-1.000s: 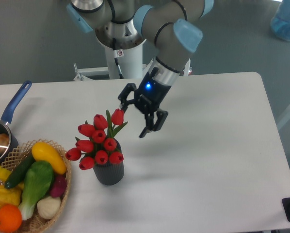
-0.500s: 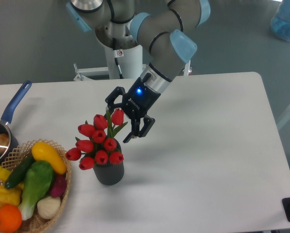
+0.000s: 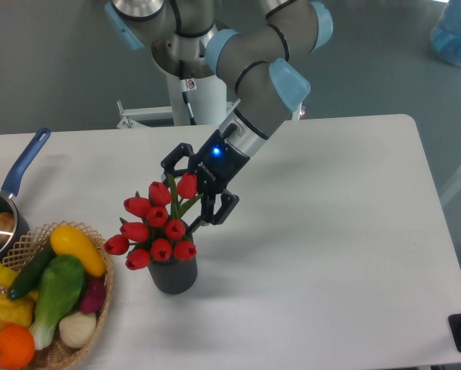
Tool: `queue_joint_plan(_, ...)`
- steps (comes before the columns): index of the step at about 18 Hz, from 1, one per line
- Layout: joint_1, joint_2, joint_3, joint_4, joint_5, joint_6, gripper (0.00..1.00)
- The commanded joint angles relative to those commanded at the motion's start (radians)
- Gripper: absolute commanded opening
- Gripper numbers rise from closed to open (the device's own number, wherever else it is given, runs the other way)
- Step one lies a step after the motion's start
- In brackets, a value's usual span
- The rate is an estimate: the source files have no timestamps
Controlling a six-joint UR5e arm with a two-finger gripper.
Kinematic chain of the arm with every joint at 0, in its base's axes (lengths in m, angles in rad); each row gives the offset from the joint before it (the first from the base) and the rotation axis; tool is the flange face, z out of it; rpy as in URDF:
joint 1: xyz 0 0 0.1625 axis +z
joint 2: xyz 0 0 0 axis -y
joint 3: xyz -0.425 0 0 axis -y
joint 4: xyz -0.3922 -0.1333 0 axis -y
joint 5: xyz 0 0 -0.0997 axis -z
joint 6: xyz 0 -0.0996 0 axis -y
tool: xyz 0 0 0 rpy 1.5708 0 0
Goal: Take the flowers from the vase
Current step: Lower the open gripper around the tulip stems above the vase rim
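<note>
— Bunch of red tulip buds with green leaves (image 3: 157, 223)?
— Standing in the small dark grey ribbed cylindrical vase (image 3: 173, 276), buds fanned up and to the left over its round mouth. Not lifted yet.

— And that vase?
— Upright on the white table (image 3: 331, 231), a little left of centre, near the front edge.

— Black two-finger gripper (image 3: 193, 190)?
— Just above and to the right of the vase, tilted down-left, at the top of the bunch. Jaws spread apart, one finger behind the topmost bud, the other (image 3: 219, 210) just right of the leaves. Contact with the bud hard to tell. Nothing clamped.

— Left of the vase?
— Woven wicker basket (image 3: 99, 312) near it, at the table's front-left corner, filled with a yellow squash (image 3: 77, 250), a green vegetable (image 3: 57, 297) and an orange (image 3: 13, 347) among other pieces.

— Further left?
— Blue-handled metal pot (image 3: 15, 193), beyond the basket, cut off by the frame edge.

— Behind?
— White robot pedestal (image 3: 196, 92), past the table's far edge.
</note>
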Motion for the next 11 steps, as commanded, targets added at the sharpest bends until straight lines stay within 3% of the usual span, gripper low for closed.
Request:
queue_joint_plan(5, -0.012, -0.017, 0.031, 0.003, -0.002, -0.02, 1.0)
queue_joint_plan(11, -0.032, -0.064, 0.048, 0.072, -0.006, -0.034, 1.0)
